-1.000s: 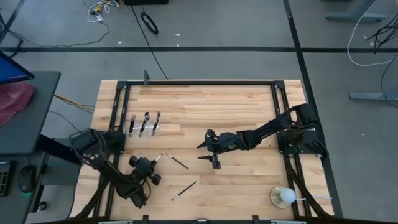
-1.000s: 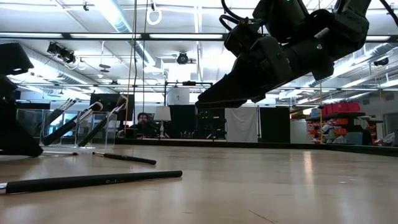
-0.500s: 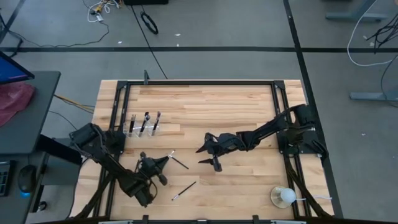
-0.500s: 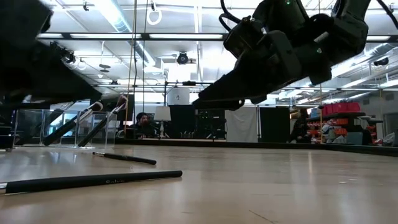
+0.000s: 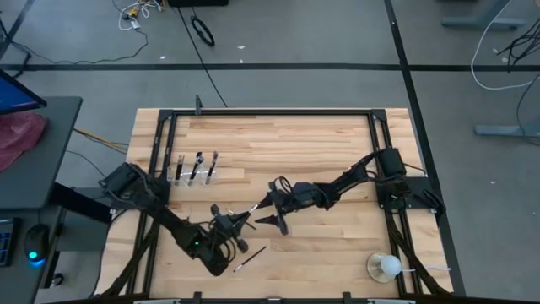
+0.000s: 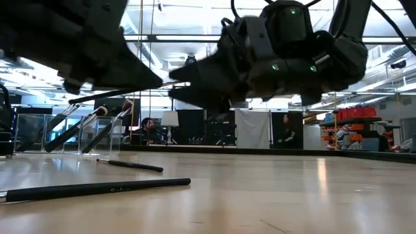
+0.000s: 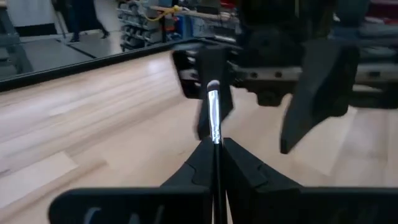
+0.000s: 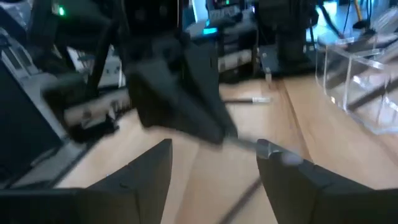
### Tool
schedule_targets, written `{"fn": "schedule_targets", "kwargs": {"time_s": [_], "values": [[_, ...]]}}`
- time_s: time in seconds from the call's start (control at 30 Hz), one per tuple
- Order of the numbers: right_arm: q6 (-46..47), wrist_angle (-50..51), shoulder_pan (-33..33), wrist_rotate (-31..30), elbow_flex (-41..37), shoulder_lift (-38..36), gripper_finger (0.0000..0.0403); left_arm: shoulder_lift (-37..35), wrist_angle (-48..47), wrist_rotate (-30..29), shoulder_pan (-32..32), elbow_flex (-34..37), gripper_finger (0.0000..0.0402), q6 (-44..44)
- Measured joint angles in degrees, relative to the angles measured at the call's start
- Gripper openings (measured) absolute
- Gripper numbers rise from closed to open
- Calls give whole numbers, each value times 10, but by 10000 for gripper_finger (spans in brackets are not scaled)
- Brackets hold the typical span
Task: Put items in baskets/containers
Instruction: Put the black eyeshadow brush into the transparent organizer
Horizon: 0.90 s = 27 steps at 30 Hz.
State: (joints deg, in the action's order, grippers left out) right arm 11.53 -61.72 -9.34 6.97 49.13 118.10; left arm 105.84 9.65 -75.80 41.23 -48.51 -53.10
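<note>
My left gripper [image 5: 237, 219] is shut on a slim makeup brush [image 7: 214, 115] with a silver ferrule and holds it above the table's middle. Facing it from the right, my right gripper [image 5: 272, 213] stands open. The brush's bristle end [image 8: 264, 148] lies close to one of its fingers [image 7: 211, 74]; whether they touch I cannot tell. The clear holder [image 5: 196, 171] stands at the far left on its base, with three brushes leaning in it. Two more brushes [image 6: 130, 165] [image 6: 97, 189] lie flat on the table. My left gripper pinches the brush's dark handle [image 7: 217, 163] between its two fingers. The fingers lie nearly level and point toward the table's right, with the brush running along them. It sticks out ahead of the fingertips, bristle end first. The brush is lifted clear of the table.
A white ball-like object with a stick [image 5: 384, 267] sits at the near right corner. A black frame [image 5: 270, 112] runs round the wooden top. One loose brush [image 5: 250, 257] lies just nearer than my left gripper. People stand in the room beyond the table's far edge.
My left gripper has carried the brush up and toward the table's right, turning from a downward tilt to nearly level, until the brush points at my right gripper. My right gripper has come a little toward the left gripper, staying open.
</note>
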Motion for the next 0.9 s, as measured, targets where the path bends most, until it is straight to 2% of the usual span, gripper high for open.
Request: {"fn": "schedule_targets", "kwargs": {"time_s": [0.13, 0.23, 0.6, 0.77, 0.9], "values": [[1, 1, 2, 0, 6, -5, 219, -1, 36, 21, -9, 0, 26, 54], [7, -1, 3, 1, 7, -7, 189, -1, 37, 26, -10, 0, 26, 58], [-5, 36, 3, 8, 7, -7, 24, -1, 32, 39, -9, 1, 31, 67], [-25, 115, 5, -1, 6, -24, 13, -2, 34, 23, -12, 0, 42, 62], [-46, 204, 7, -35, 7, -80, 13, -2, 31, 72, -24, 0, 82, 119]]}}
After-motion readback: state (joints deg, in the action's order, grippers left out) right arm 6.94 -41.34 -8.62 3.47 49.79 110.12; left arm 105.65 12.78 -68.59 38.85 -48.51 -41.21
